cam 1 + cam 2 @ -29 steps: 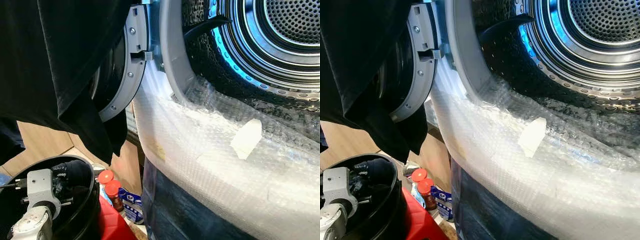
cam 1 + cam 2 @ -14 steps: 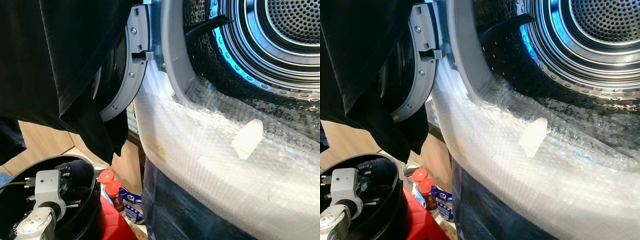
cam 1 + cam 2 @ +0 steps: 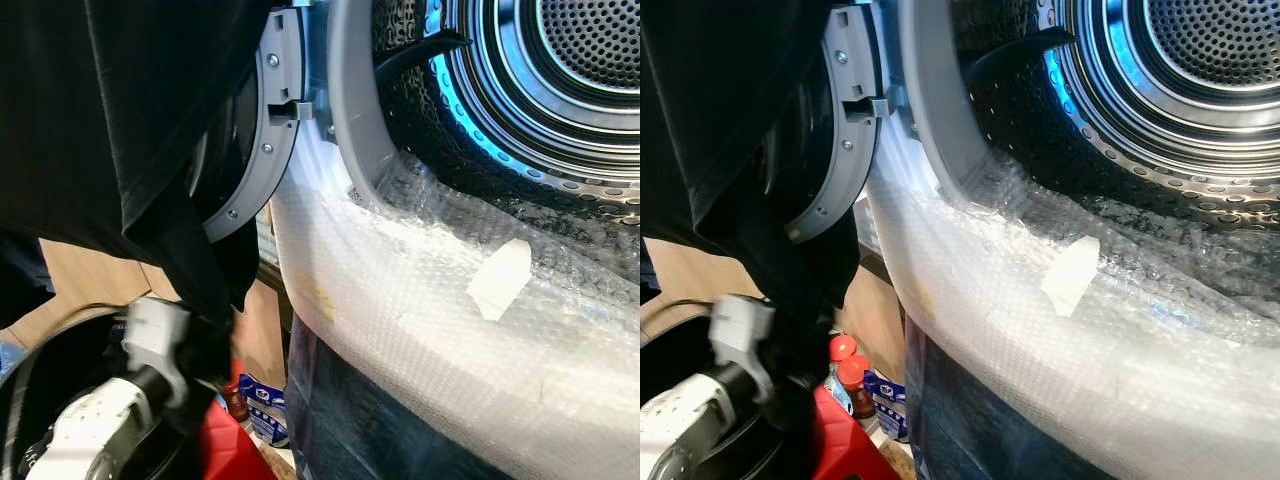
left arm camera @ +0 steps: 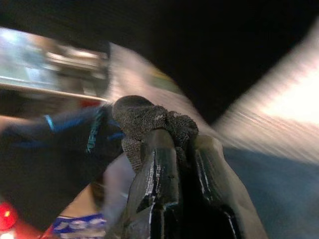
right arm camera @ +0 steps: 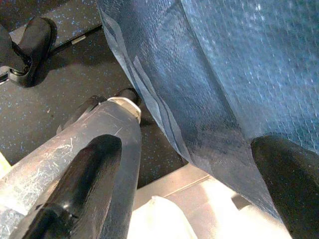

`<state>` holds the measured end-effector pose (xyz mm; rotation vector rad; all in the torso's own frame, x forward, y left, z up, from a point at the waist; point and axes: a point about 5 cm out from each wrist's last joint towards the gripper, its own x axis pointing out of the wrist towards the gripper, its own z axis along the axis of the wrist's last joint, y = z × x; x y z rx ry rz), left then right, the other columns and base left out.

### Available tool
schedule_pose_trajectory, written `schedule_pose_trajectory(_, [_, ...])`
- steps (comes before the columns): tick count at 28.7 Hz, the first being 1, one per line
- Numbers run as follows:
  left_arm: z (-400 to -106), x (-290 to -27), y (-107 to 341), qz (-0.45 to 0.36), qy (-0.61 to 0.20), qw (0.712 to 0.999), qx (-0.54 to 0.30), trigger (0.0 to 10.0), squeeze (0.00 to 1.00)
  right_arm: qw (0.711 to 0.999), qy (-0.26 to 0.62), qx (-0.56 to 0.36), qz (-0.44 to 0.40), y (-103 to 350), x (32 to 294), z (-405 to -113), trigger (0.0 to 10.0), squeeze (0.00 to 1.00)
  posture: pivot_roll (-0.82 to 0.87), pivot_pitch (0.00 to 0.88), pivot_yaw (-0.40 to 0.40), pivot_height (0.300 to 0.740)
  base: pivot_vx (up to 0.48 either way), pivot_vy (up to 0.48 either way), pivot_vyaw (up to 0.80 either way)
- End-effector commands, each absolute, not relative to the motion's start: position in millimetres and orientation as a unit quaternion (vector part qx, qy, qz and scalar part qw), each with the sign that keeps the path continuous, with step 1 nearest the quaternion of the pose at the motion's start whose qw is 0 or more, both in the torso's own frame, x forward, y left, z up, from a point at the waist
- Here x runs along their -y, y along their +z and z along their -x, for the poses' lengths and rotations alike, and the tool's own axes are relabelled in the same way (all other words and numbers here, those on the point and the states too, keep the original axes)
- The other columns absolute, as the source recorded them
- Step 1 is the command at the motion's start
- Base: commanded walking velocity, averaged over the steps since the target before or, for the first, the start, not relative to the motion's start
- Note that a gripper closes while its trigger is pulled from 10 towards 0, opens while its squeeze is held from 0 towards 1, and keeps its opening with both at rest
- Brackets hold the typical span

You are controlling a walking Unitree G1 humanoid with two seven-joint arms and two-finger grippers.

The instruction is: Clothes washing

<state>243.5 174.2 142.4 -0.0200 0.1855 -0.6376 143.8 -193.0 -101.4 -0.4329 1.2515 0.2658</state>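
Left gripper (image 4: 174,144): fingers pressed together on a bunched dark knitted cloth (image 4: 149,117), wad protruding just past the fingertips; view motion-blurred. Left arm (image 3: 110,420) silver, raised at lower left of the head views, wrist just under the hem of a black garment (image 3: 120,130), itself draped across upper left, partly covering the open washer door (image 3: 262,150).

Black basket (image 3: 25,365): round rim directly below and behind the left arm. Red container (image 3: 845,440) beside it; red-capped bottle (image 3: 850,380) next to that, on the washer side.

Washer drum (image 3: 560,70): perforated steel, lit blue along the rim, up and to the right of the left gripper, well apart. Bubble wrap (image 3: 420,320) over the washer front beneath the opening, pale tape patch (image 3: 500,280) stuck on it.

Right gripper (image 5: 192,194): fingers spread wide, nothing between them, hanging low beside the blue-wrapped washer front (image 5: 239,74), above dark speckled floor (image 5: 60,94).
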Motion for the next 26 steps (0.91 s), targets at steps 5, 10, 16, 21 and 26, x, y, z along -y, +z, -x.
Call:
schedule_pose_trajectory(5, [-240.4,-148.6,118.6,0.020,-0.418,0.893,-0.165,0.0,0.00,0.779,0.130,-0.580,0.202,-102.2,192.3,-141.5,10.0,0.00,0.18,0.000,0.006,0.740,0.000,0.000,0.00])
schedule_pose_trajectory(10, [-243.3,-124.0,89.2,-0.006,-0.476,0.851,-0.219,0.0,0.00,0.783,0.157,-0.561,0.218,-100.9,189.9,-145.5,10.0,0.00,0.15,0.000,0.005,0.740,0.000,0.000,0.00])
schedule_pose_trajectory(16, [-247.5,-113.9,71.4,-0.029,-0.501,0.828,-0.248,0.0,0.00,0.785,0.250,-0.522,0.221,-90.7,172.8,-171.2,10.0,0.00,0.12,0.000,0.005,0.740,0.000,0.000,0.00])
schedule_pose_trajectory(21, [-242.3,-112.8,62.6,-0.043,-0.534,0.801,-0.268,0.0,0.00,0.739,0.398,-0.512,0.185,-79.2,175.2,-177.8,10.0,0.00,0.11,0.000,-0.011,0.740,0.000,0.000,0.00])
schedule_pose_trajectory(26, [-226.3,-111.2,62.1,-0.022,-0.596,0.751,-0.283,0.0,0.00,0.734,0.444,-0.493,0.146,-70.4,180.8,-181.7,10.0,0.00,0.10,0.000,-0.019,0.740,0.000,0.000,0.00])
